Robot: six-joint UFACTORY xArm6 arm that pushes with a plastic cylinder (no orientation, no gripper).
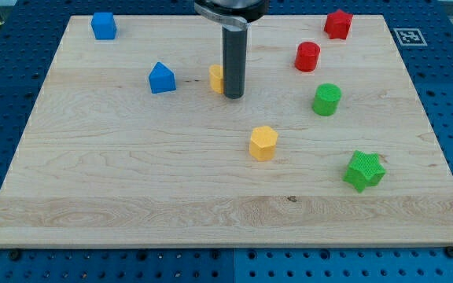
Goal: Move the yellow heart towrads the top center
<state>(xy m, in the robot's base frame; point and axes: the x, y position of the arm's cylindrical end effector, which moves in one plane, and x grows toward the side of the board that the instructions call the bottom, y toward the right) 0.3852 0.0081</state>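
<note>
My tip [233,96] is touching the yellow heart's [216,78] right side, hiding most of it. There is no claw. The heart is looking light, rigid and slippery on the desk [132,181], so pushing low from beneath suits it.

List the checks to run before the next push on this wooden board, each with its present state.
1. My tip beside the target: ok. It stands at the right edge of a yellow block, mostly hidden behind the dark rod.
2. Target is the heart: cannot tell; its shape is hidden. The other yellow block, lower down, looks hexagonal.
3. Tip below the target for a push toward the view's top: not ok; it is at the side.
4. Path to the top centre: ok, no block lies there.
5. Neighbours apart: ok. The blue house-shaped block and red cylinder stand away on either side.
</note>
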